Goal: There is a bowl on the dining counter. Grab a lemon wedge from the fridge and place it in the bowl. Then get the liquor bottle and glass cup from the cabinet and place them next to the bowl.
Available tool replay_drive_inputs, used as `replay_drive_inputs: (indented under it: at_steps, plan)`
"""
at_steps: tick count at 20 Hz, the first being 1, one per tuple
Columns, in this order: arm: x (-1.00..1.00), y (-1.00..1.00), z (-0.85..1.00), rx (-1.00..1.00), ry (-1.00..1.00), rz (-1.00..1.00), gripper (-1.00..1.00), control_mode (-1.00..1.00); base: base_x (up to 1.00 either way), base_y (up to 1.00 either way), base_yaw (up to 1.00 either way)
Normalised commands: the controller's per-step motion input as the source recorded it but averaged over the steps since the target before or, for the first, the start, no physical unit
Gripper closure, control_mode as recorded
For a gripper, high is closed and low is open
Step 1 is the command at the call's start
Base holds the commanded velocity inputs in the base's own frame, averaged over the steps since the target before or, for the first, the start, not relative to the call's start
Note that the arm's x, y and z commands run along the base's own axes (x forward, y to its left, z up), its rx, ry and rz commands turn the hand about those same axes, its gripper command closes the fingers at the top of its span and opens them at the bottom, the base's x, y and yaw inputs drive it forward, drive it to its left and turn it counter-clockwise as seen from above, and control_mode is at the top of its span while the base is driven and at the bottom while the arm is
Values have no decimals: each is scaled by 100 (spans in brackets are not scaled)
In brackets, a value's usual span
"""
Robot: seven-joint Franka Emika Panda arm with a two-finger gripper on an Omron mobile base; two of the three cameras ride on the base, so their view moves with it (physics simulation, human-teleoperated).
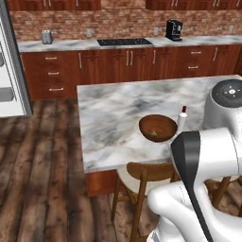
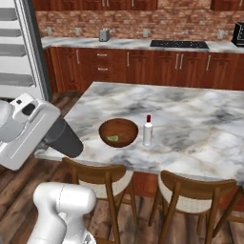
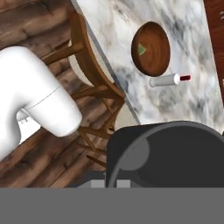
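A brown wooden bowl [image 1: 158,127] [image 2: 118,132] [image 3: 151,49] sits near the front edge of the dining counter [image 1: 113,113] [image 2: 190,119] [image 3: 113,22]. A green-yellow lemon wedge [image 1: 154,134] [image 2: 113,138] [image 3: 141,49] lies inside it. The liquor bottle [image 1: 182,120] [image 2: 148,132] [image 3: 166,80], pale with a red cap, stands upright just right of the bowl. The fridge [image 1: 9,71] [image 2: 19,52] at the left is open, its white shelves showing. The glass cup is in my gripper. My gripper is shut, and the hand looks down on the bowl and bottle from above the stools.
Wooden stools [image 1: 146,172] [image 2: 95,174] [image 3: 94,65] stand tucked under the island's near edge, a second one [image 2: 195,190] to the right. Along the back wall counter are a cooktop [image 1: 124,42], a coffee machine [image 1: 174,30] and a toaster [image 1: 47,37]. Wood floor lies left of the island.
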Motion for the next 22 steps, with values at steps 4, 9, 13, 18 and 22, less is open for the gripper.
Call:
replay_drive_inputs:
  at_steps: [4,9,13,18,22]
  plan:
    - [4,11,-4,3,0,0,100,-100,26,31,-11]
    - [44,61,-25,16,0,8,100,-100,0,0,0]
    - [84,67,-15,19,0,15,100,-100,0,0,0]
    - [100,83,-29,4,3,4,100,-100,0,0,0]
    - [100,18,-34,0,16,0,100,-100,0,0,0]
